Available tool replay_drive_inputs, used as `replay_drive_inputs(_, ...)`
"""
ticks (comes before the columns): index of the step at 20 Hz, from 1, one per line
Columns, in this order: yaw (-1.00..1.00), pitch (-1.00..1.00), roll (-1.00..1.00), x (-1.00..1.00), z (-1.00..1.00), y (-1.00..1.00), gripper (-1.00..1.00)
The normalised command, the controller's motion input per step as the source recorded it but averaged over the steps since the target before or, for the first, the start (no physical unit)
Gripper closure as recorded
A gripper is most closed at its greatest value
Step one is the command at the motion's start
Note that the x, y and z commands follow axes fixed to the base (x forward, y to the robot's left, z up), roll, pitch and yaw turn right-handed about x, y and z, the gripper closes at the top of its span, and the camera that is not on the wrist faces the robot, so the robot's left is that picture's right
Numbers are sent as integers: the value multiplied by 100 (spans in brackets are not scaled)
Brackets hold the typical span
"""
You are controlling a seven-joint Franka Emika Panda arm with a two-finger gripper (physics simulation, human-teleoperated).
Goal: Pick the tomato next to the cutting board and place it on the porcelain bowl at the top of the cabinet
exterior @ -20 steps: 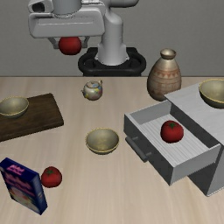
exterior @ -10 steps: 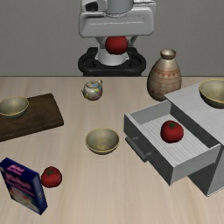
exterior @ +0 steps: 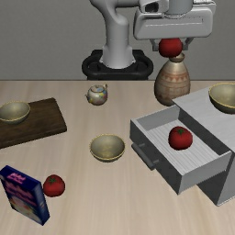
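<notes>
Pick done: I have the claw (exterior: 170,43) clenched on the tomato (exterior: 171,48), aloft. Porcelain bowl (exterior: 223,97) sits on the cabinet, toward the exterior view's right. Carry-over and release remain.

I record a pale matt wooden table (exterior: 101,197), a dark grained-wood cutting board (exterior: 46,127), a smooth matt grey cabinet (exterior: 197,117) and a glossy glazed porcelain bowl (exterior: 223,97) at far right.

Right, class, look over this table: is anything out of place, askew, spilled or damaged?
Nothing is spilled, tipped or broken. One oddity: the drawer stands pulled open with a tomato lying in it. The gripper holds a second tomato in the air above the vase.
</notes>
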Motion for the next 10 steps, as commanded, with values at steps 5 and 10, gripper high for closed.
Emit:
replay_drive_inputs(5,0,0,0,0,0,100,100)
replay_drive_inputs(10,0,0,0,0,0,100,100)
